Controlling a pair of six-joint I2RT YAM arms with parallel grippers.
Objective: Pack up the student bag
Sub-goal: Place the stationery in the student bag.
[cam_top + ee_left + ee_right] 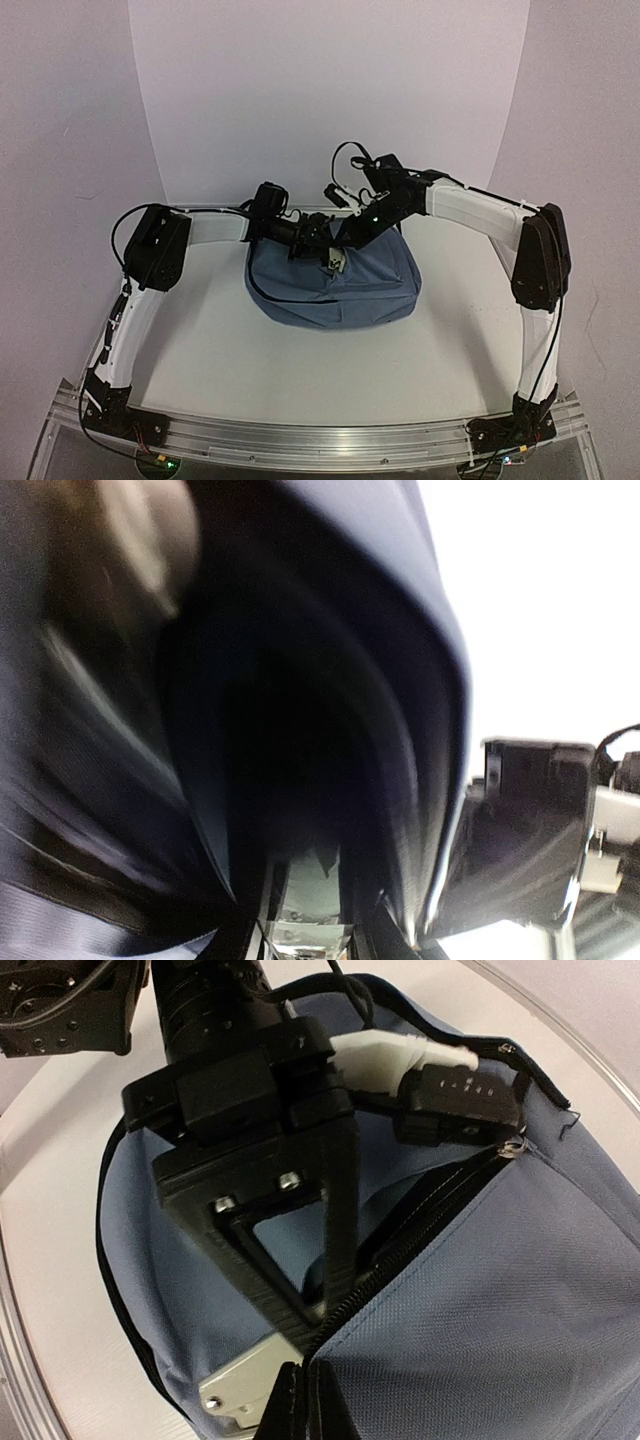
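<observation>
Right wrist, left claw (296, 1312) unreadable inside student bag (490, 1290), right claw (300, 1406) seemingly pinching it

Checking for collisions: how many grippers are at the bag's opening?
2. The left gripper reaches into the open zipper of the bag. The right gripper pinches the zipper edge right beside it.

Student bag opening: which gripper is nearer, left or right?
Left. The left gripper reaches down into the student bag's opening; the right gripper sits at its rim, pinching the zipper edge.
</observation>
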